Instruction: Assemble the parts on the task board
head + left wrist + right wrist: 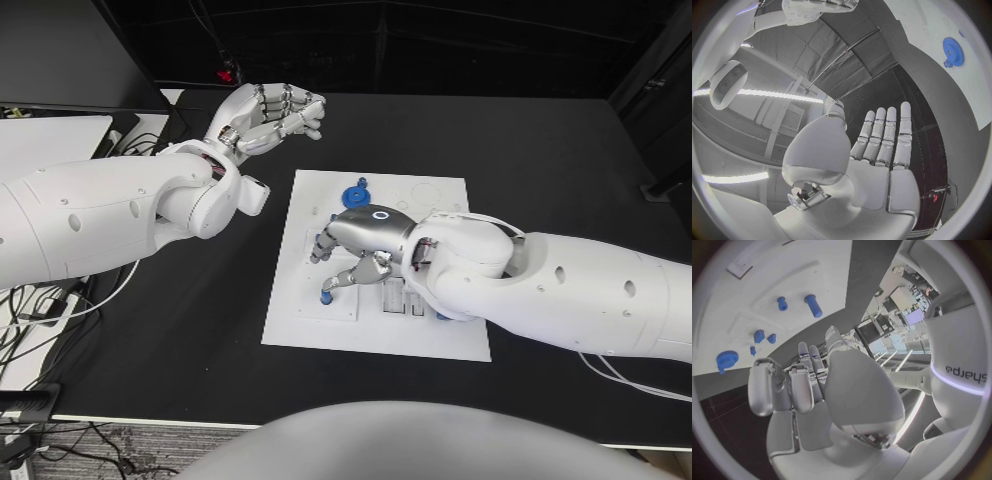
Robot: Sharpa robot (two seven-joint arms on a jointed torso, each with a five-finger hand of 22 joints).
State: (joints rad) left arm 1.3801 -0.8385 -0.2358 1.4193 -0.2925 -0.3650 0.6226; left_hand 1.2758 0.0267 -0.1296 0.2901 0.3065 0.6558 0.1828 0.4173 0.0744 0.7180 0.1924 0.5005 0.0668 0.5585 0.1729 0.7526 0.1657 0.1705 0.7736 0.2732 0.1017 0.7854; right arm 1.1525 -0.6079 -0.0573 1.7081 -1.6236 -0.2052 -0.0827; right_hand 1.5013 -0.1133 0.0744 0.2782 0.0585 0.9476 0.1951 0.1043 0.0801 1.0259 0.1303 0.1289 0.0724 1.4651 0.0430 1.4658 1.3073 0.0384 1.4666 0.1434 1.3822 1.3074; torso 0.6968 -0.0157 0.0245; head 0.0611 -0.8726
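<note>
Right hand point(356, 247), fingers loosely curled and holding nothing, hovers over the task board point(320, 330) amid blue parts such as the gear point(355, 196), presumably choosing one; left hand point(270, 116), open-fingered and empty, waits beyond the board above the desk point(548, 150).

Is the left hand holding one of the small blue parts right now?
No: the left hand shows a bare palm with straight fingers above the black table, while the blue gear lies apart on the white task board.
</note>
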